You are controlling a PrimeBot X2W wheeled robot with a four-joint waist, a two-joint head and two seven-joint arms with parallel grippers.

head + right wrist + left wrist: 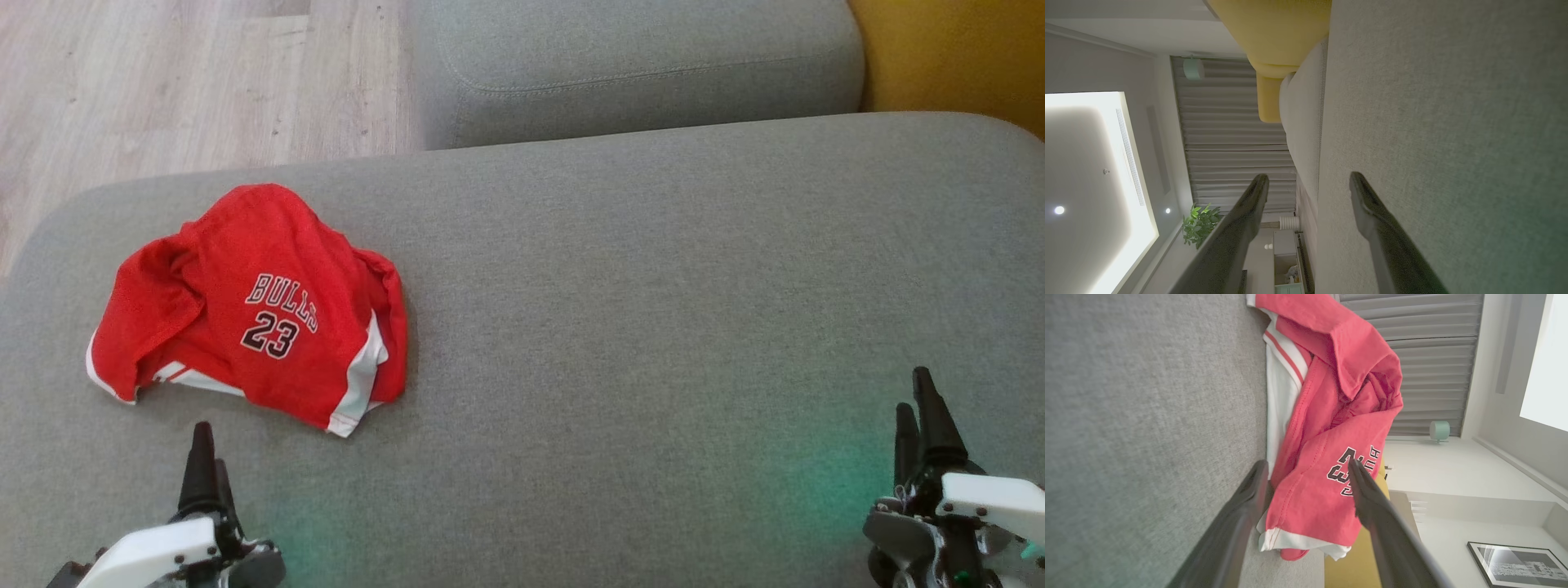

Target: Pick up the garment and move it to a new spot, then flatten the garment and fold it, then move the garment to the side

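crumpled red garment (245,306) on grey sofa (653,327), left gripper (210,445) seemingly just short

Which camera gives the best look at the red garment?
The head view: the whole red garment lies crumpled on the grey cushion, lettering readable. The left wrist view shows it close, sideways, cropped at top.

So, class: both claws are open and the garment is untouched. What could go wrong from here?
1. The crumpled red and white BULLS 23 garment lies in folded layers, so the left claw may pinch several and lift a tangle.
2. It sits near the left edge of the grey fabric sofa cushion; a drag might tip it onto the wooden floor.
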